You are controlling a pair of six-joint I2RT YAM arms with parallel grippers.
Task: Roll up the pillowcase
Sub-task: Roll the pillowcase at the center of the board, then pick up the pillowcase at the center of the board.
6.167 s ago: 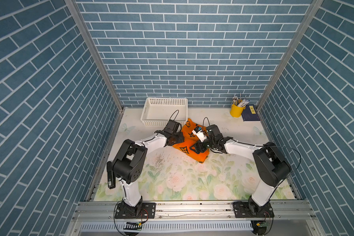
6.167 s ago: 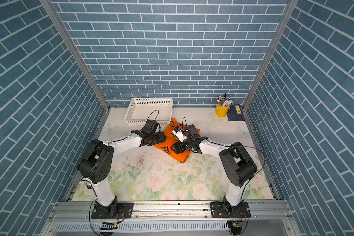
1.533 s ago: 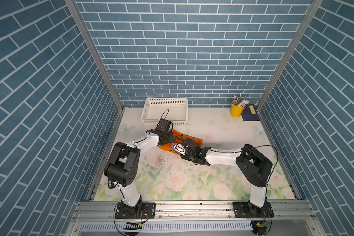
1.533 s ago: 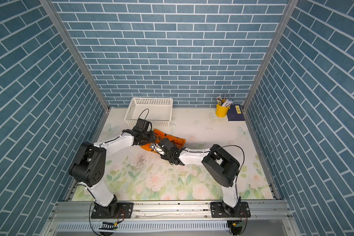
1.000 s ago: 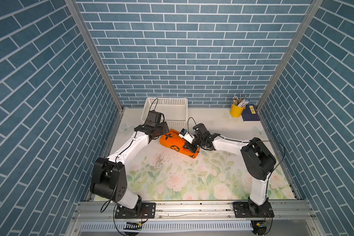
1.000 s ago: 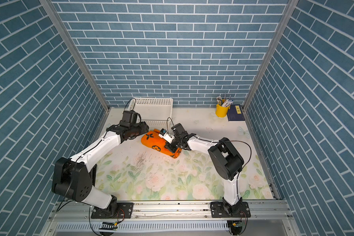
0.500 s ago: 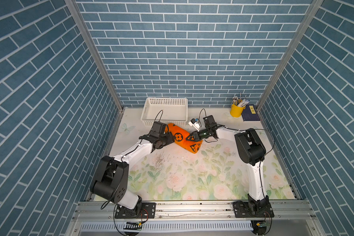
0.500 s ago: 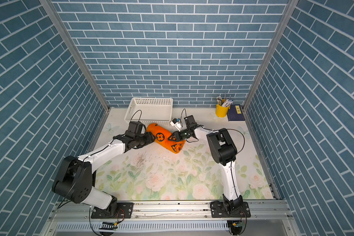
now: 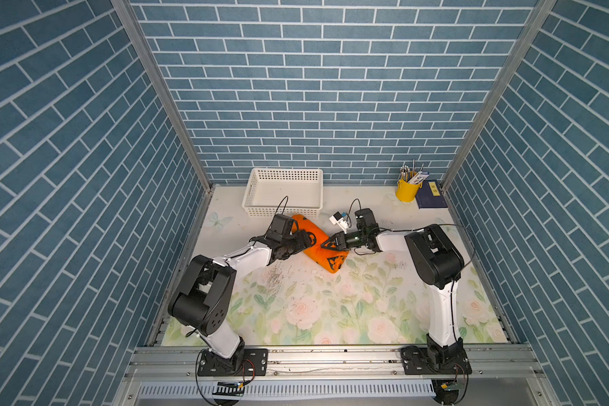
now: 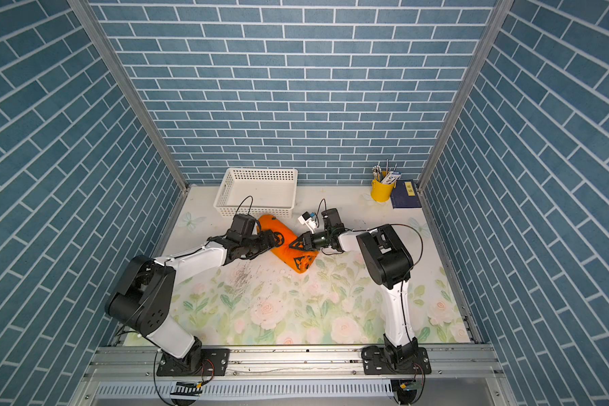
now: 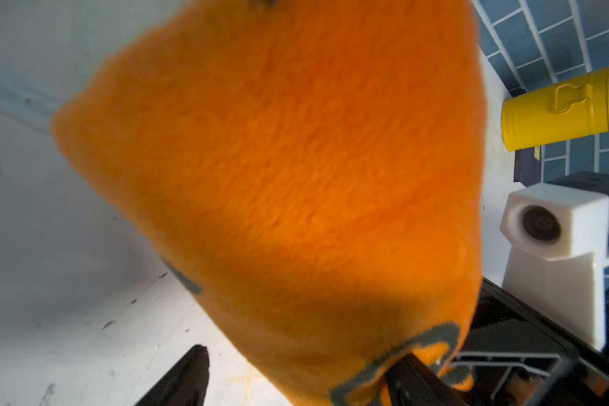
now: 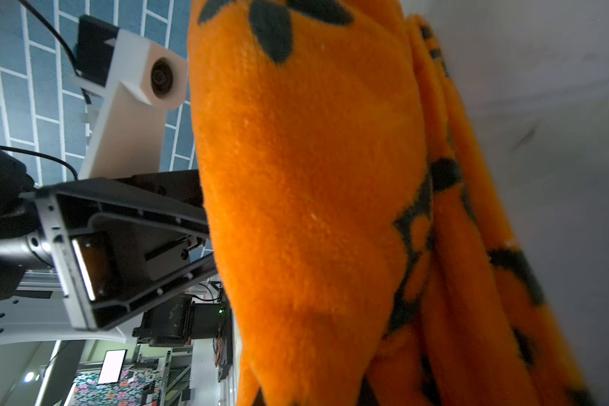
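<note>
Since half a second ago the pillowcase [image 9: 319, 247] has been kept as a tight orange roll, lying aslant on the surface [image 9: 331, 309] just near of the basket [image 9: 283, 191], and little has shifted in its place. What has changed is the left gripper [image 9: 305, 240]: it has been opened out and is now seen wide apart against the left side of the roll, with one finger [image 11: 180, 379] clear of the fabric in the left wrist view, so nothing is judged to be clamped there. The right gripper [image 9: 334, 242] is seen nearly closed at the right side of the roll, seemingly on a fold of it; that grip cannot be confirmed, as the tips are hidden by plush. The rolling is therefore judged all but done, with some more handling by the left gripper left; some loosening may follow once the roll is let go. Counted: one pillowcase, one basket, one yellow cup [image 9: 406, 191] of pens, one dark book [image 9: 431, 200], two arms.
</note>
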